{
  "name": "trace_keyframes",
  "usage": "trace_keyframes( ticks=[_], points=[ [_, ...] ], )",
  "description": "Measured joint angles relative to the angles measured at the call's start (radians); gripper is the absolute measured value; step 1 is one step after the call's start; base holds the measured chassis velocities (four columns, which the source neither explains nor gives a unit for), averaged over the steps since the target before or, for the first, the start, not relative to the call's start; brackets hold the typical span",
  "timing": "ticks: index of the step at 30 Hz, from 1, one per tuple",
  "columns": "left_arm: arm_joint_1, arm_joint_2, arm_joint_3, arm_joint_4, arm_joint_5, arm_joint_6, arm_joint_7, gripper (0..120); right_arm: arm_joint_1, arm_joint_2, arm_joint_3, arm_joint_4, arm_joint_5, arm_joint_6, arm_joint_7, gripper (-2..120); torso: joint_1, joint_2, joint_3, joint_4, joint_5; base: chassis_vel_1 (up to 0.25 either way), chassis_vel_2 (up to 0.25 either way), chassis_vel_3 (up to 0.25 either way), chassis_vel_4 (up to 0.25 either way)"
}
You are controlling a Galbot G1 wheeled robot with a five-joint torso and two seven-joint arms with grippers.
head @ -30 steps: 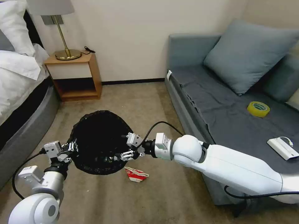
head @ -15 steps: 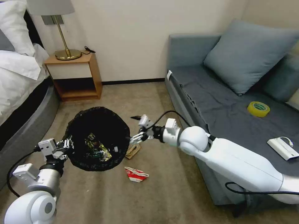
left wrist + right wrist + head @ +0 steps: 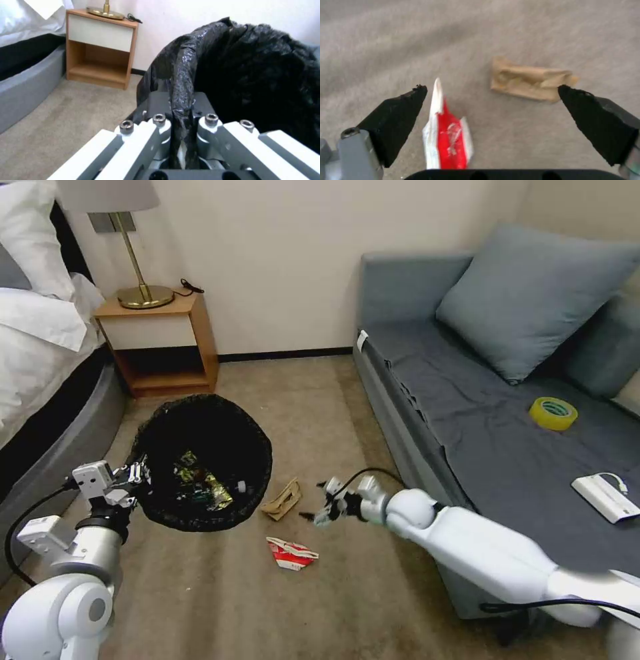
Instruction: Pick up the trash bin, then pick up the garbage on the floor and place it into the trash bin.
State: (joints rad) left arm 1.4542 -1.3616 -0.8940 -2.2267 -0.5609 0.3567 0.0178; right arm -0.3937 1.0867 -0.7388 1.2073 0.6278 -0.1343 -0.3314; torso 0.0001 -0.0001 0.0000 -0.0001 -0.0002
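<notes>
My left hand (image 3: 137, 478) is clamped tight on the folded rim of the small round bin lined with crinkled black plastic (image 3: 200, 473), holding it by the carpet near the bed with a gold-brown wrapper (image 3: 200, 487) lying inside. My right hand (image 3: 493, 117) hangs low over the floor with its black fingers (image 3: 398, 117) spread wide and empty, the crumpled tan paper scrap (image 3: 528, 81) and the crushed red-and-white carton (image 3: 448, 135) lying apart between them. I judge this the pickup step; next I must settle on one piece, lower around it and close.

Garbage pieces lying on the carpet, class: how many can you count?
2: the tan paper scrap beside the trash bin, and the red-and-white carton nearer the robot. The bin may hide more.
</notes>
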Motion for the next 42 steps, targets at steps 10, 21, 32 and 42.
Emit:
trace_keyframes(
  ticks=[10, 21, 32, 42],
  points=[
    [-0.012, 0.016, -0.003, 0.002, 0.000, -0.010, 0.013, 4, 0.063, 0.161, -0.148, -0.203, -0.009, -0.058, -0.073, 100, 0.000, 0.000, 0.000, 0.0002, -0.0001, 0.000, 0.000, 0.000, 0.000],
    [-0.014, -0.014, -0.011, 0.011, 0.025, -0.046, 0.045, 4, 0.160, 0.269, -0.292, -0.446, 0.055, -0.114, -0.132, 100, 0.000, 0.000, 0.000, 0.0001, 0.0001, 0.000, 0.000, 0.000, 0.000],
    [-0.009, -0.031, -0.016, 0.007, 0.048, -0.072, 0.066, 4, 0.140, 0.296, -0.277, -0.504, 0.062, -0.115, -0.115, 100, 0.000, 0.000, 0.000, 0.0001, 0.0001, 0.000, 0.000, 0.000, 0.000],
    [-0.010, -0.035, -0.012, 0.007, 0.054, -0.072, 0.068, 4, 0.114, 0.306, -0.275, -0.499, 0.052, -0.103, -0.112, 90, 0.000, 0.000, 0.000, 0.0001, 0.0003, 0.000, 0.000, 0.000, 0.000]
  ],
)
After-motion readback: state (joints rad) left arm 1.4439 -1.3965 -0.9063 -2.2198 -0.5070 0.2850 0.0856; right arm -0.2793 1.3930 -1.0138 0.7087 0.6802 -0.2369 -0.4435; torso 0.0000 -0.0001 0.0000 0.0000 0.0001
